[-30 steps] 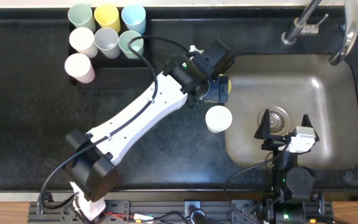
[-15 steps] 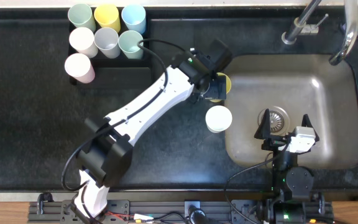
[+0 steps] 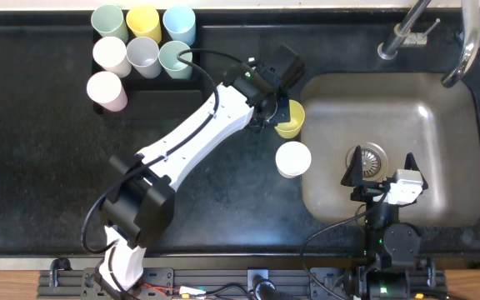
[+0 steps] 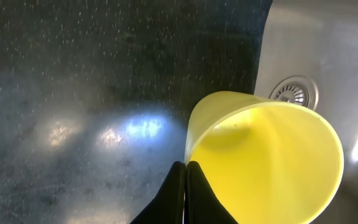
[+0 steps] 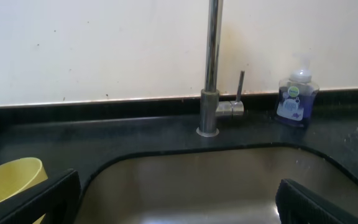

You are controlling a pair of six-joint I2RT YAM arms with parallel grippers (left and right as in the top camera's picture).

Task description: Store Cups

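Observation:
My left gripper (image 3: 275, 112) is shut on the rim of a yellow cup (image 3: 291, 120), which stands upright on the dark counter beside the sink's left edge. In the left wrist view the fingers (image 4: 184, 186) pinch the wall of the yellow cup (image 4: 272, 162), whose open mouth faces the camera. A white cup (image 3: 293, 158) stands upright at the sink's rim, just below the yellow one. A black rack (image 3: 152, 82) at the back left holds several pastel cups. My right gripper (image 3: 382, 163) sits open high above the sink (image 3: 440, 108), holding nothing.
The faucet (image 3: 407, 29) rises behind the sink, and the drain (image 3: 372, 157) lies below the right gripper. In the right wrist view a soap bottle (image 5: 297, 99) stands right of the faucet (image 5: 213, 68). Bare counter (image 3: 40, 167) lies left of the arm.
The left arm has come down and closed its gripper on the yellow cup, which now stands in view beside the gripper. The right arm has not moved.

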